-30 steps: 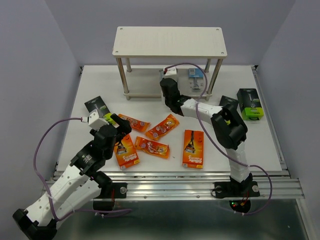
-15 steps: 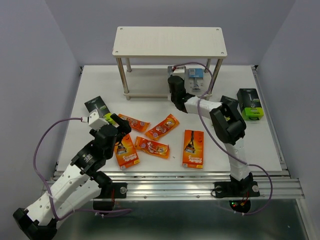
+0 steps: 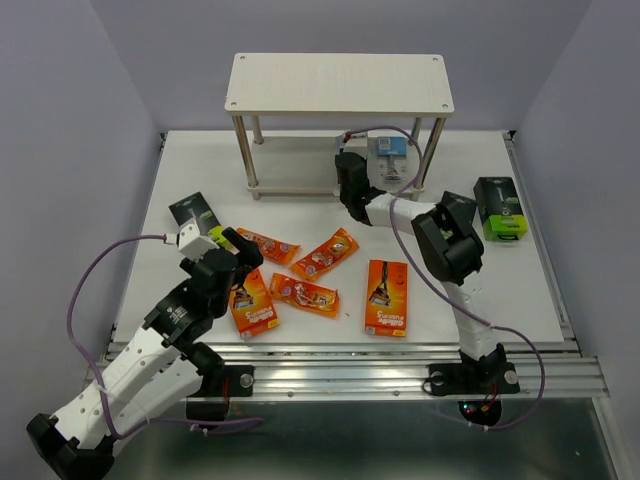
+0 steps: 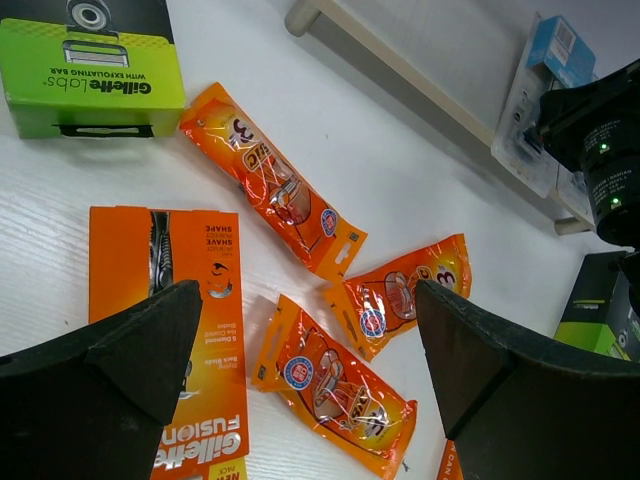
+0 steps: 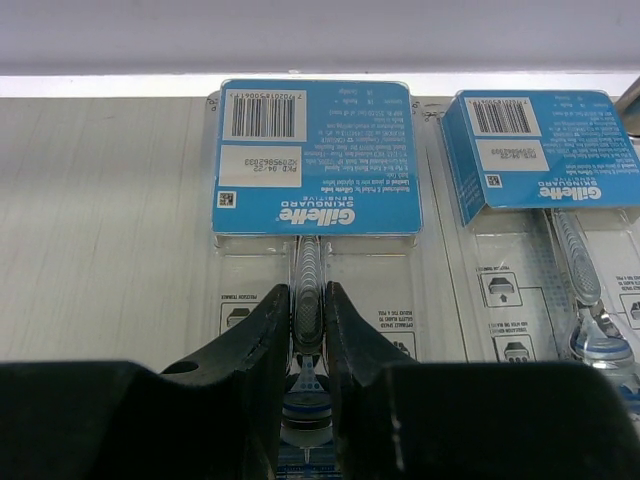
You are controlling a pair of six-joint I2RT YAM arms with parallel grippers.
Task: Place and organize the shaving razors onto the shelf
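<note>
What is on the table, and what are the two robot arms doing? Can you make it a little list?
right gripper: shut on a blue blister pack on the shelf's lower board
second blister pack: beside it, same board
left gripper: open, above the orange foil packets
orange foil packets: three, on the table
flat orange boxes: two, on the table
black-and-lime boxes: on the table, left and right
top board: nothing on it

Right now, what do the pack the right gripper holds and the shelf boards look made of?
Blister pack: clear glossy plastic shell, razor handle visible through it; blue printed card insert, probably paperboard. Shelf boards: pale matte wood or wood-look laminate, faint grain lines.
</note>
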